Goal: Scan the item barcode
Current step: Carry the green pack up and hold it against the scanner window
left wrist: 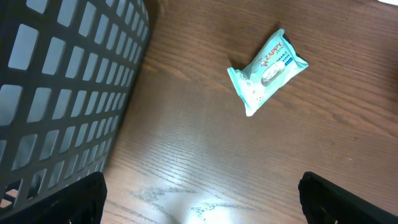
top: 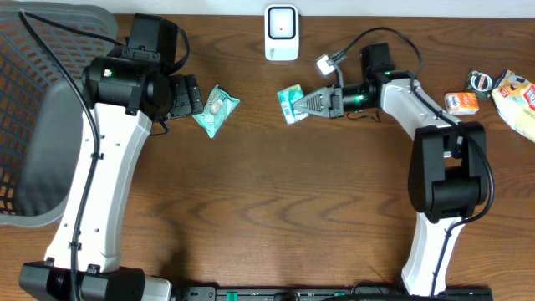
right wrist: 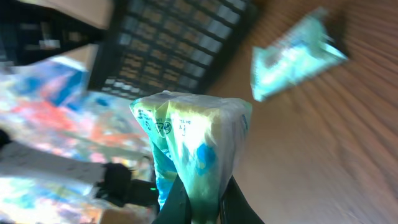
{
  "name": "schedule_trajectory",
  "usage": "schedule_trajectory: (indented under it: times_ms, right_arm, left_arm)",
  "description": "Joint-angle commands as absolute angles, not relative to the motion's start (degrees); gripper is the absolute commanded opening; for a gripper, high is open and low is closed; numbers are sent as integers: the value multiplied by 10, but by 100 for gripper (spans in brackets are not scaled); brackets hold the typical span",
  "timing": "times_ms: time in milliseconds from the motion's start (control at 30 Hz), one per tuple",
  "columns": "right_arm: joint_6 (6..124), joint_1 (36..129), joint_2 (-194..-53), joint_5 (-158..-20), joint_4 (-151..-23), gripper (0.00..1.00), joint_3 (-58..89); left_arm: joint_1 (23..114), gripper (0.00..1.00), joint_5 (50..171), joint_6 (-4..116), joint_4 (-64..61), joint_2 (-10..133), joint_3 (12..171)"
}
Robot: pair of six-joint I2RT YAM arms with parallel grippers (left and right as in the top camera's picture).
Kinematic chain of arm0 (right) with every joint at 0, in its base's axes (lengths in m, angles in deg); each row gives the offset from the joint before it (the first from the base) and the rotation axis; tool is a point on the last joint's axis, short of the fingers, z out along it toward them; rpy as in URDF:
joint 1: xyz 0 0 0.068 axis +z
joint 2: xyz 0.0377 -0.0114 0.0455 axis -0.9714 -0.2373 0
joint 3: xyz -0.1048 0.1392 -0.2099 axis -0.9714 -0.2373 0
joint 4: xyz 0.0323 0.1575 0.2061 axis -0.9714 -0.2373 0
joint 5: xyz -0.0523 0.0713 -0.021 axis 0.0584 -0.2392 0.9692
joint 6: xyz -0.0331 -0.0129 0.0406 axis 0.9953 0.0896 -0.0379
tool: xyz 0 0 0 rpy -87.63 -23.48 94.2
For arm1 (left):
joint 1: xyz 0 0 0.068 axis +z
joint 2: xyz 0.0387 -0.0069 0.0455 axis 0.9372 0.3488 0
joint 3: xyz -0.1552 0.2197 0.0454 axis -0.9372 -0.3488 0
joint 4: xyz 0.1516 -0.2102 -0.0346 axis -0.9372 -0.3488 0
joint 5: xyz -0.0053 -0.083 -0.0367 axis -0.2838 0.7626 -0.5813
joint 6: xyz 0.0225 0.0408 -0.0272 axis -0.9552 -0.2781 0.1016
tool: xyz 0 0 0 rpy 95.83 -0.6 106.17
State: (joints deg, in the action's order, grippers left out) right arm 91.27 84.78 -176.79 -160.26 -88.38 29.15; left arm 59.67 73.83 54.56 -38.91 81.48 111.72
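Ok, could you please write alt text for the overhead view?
The right jaws, shut, hold a green packet near the white scanner at the far edge of the table. The left jaws hang open beside a second green packet, and a dark basket stands on the left.

We logged the counter as dark brown with fine wood grain. The basket was dark grey in an open grid. The loose packet was pale teal with white print. The held packet was teal and white with a blue spot. The scanner was white.
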Motion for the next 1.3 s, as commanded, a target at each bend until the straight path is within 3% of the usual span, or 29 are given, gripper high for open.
schedule_trajectory:
  times_ms: [0,400,700,1000,1267]
  right_arm:
    - [844,877,-1752,-1465,-876,1,290]
    - [793,950,-1751,-1007,-896,1,393]
    - [946,1001,-1752,-769,-723,1,410]
    - [940,1005,-1752,-744,-593,1,414]
    - [981,996,-1777,-744,-588,1,512]
  left_arm:
    - [598,98,731,551,-390,814,1115]
    - [598,98,731,551,-390,814,1115]
    - [598,98,731,551,-390,814,1115]
    - [598,98,731,551,-390,814,1115]
    - [598,98,731,551,-390,814,1115]
